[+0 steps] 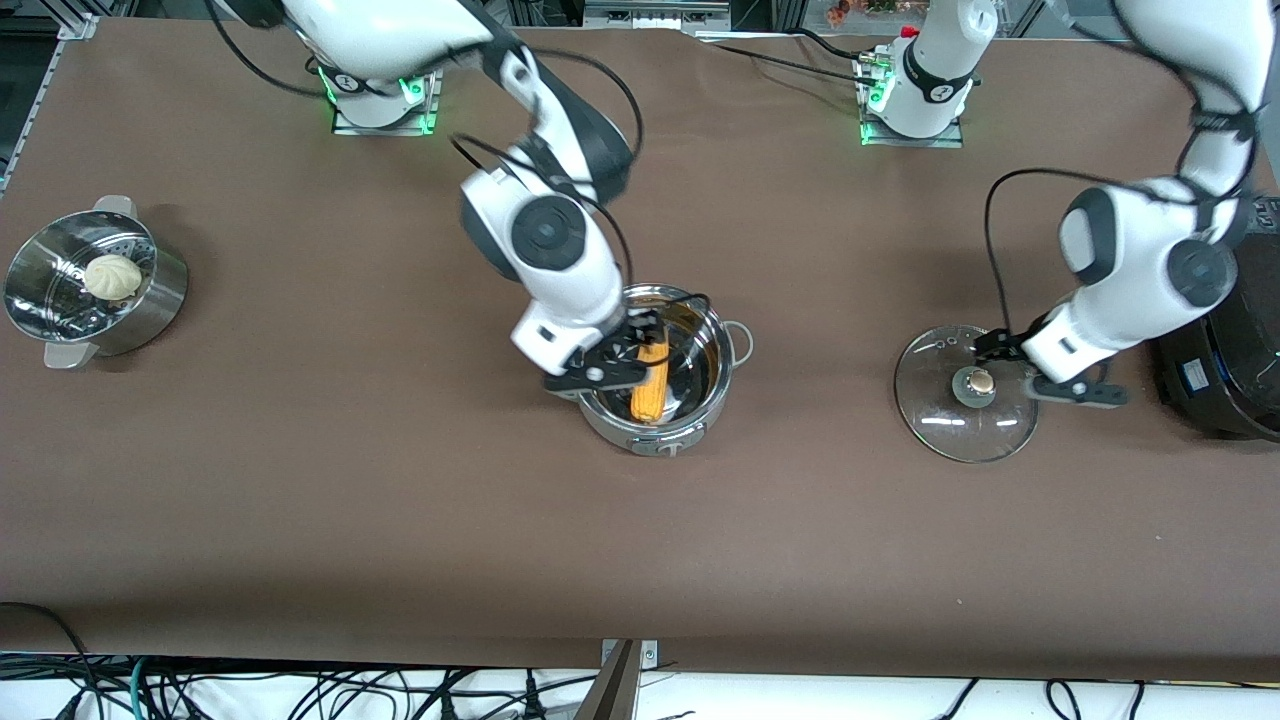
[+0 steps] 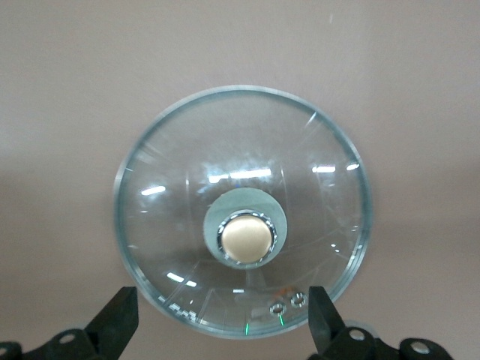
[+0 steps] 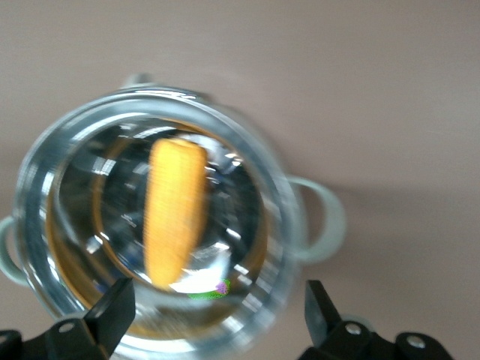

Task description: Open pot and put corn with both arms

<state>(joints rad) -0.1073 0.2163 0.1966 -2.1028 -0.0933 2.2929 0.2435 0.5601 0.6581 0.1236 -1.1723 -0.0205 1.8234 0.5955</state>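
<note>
The shiny steel pot (image 1: 700,425) stands uncovered at the table's middle. The yellow corn cob (image 1: 650,388) lies inside it. My right gripper (image 1: 625,352) is over the pot, open and empty. In the right wrist view the corn (image 3: 174,214) lies in the pot (image 3: 289,225), clear of the open right gripper (image 3: 217,311). The glass lid (image 1: 950,420) with its brass knob (image 1: 979,381) lies flat on the table toward the left arm's end. My left gripper (image 1: 1040,370) is over the lid's edge, open and empty. The left wrist view shows the lid (image 2: 241,150), its knob (image 2: 246,237) and the open left gripper (image 2: 221,319).
A perforated steel steamer pot (image 1: 150,300) with a white bun (image 1: 112,277) stands at the right arm's end. A large black cooker (image 1: 1225,370) stands at the left arm's end, beside the left gripper. Brown cloth covers the table.
</note>
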